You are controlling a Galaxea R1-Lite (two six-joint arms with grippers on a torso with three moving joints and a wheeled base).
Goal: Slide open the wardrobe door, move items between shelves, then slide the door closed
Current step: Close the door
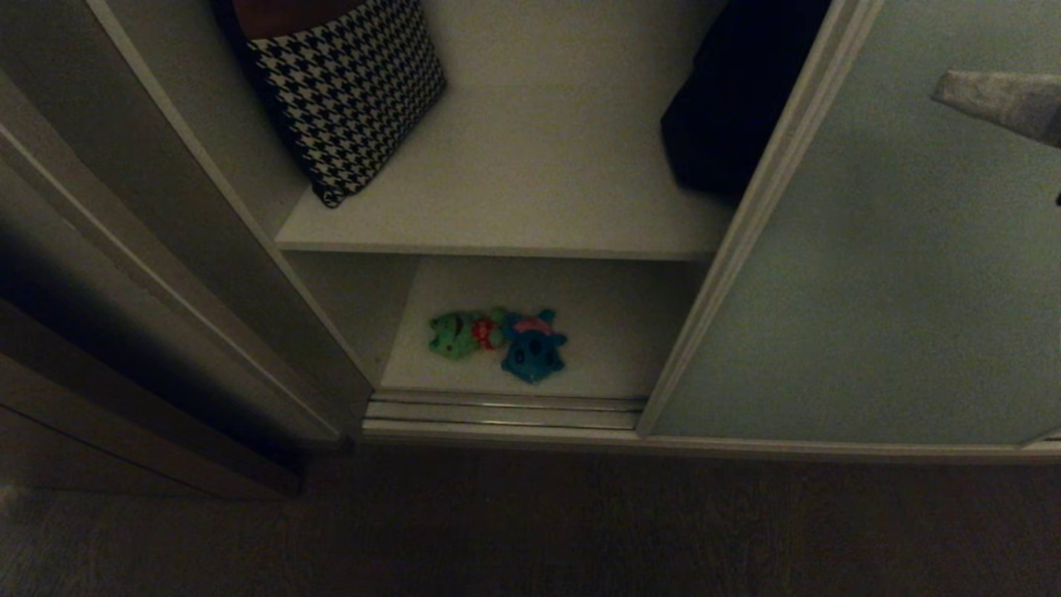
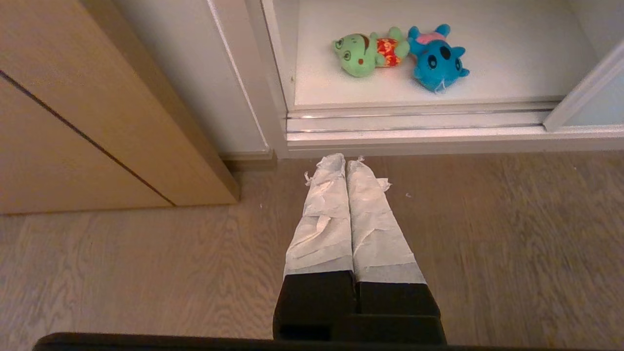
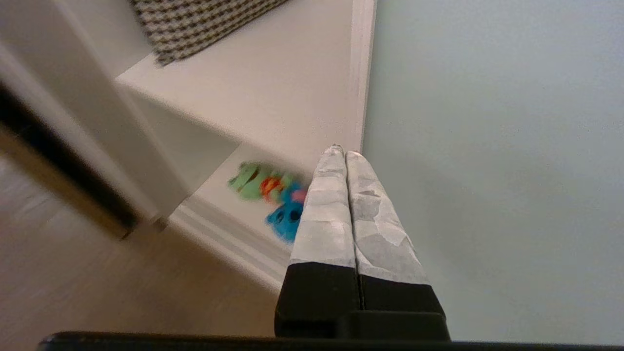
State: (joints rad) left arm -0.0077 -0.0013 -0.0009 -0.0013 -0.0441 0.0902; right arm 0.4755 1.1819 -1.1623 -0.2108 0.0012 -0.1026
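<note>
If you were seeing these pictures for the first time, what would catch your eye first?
Two bright plush toys, a green one and a blue one, lie side by side on the lower shelf of the open wardrobe. Above, a houndstooth cushion leans at the upper shelf's left. The right gripper, shut, hovers before the pale door.

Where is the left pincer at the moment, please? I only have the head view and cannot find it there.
Observer: The left pincer hangs over the wooden floor, pointing toward the wardrobe's bottom track.
Operator: Thank you. Is it holding anything?
Observer: No, it is shut and empty.
Operator: And the right pincer, of which I see just a tip?
Observer: The right pincer is shut and empty too, in front of the sliding wardrobe door, near its framed edge.
</note>
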